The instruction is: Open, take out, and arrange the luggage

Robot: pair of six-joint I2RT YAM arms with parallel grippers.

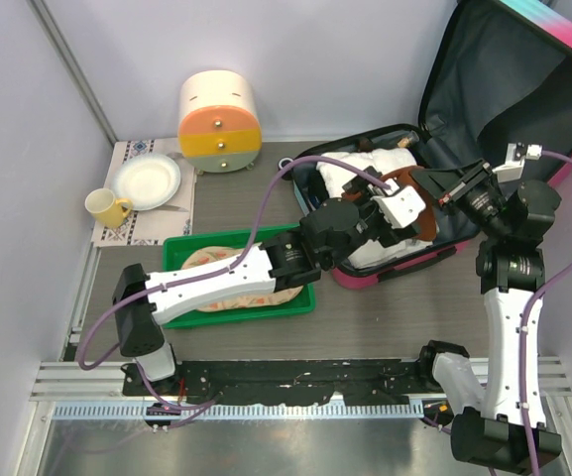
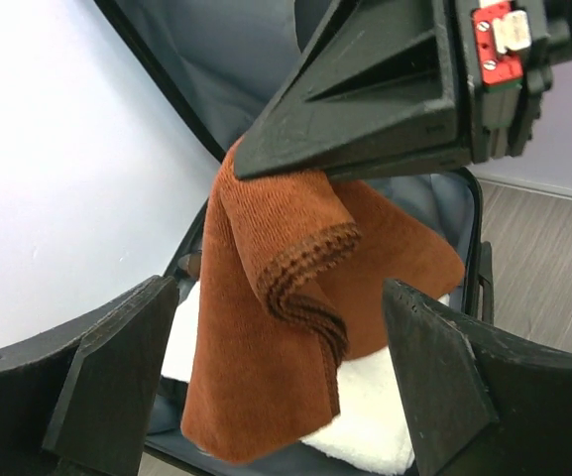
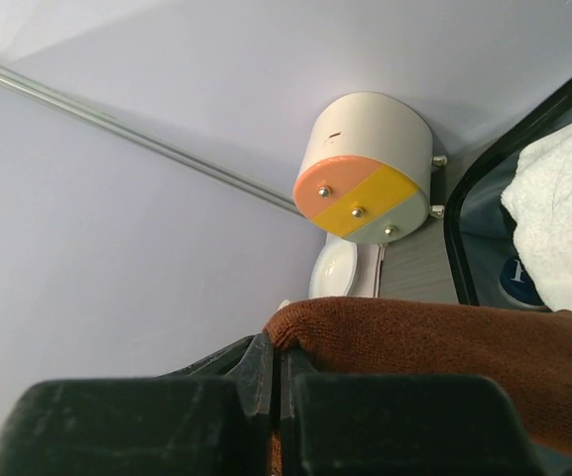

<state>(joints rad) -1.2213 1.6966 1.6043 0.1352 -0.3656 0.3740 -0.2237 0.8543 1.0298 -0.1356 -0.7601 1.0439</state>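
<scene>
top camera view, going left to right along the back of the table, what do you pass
yellow mug → white plate → round cream-and-orange drawer box → luggage, lid open. The green tray is left out: it overlaps the plate and the box.

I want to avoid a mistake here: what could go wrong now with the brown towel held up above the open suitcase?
1. The right gripper pinches only a folded edge of the brown towel, so the towel may slip out if it is pulled.
2. The open left gripper flanks the towel just below the right gripper. If it moves up, it could strike it.
</scene>
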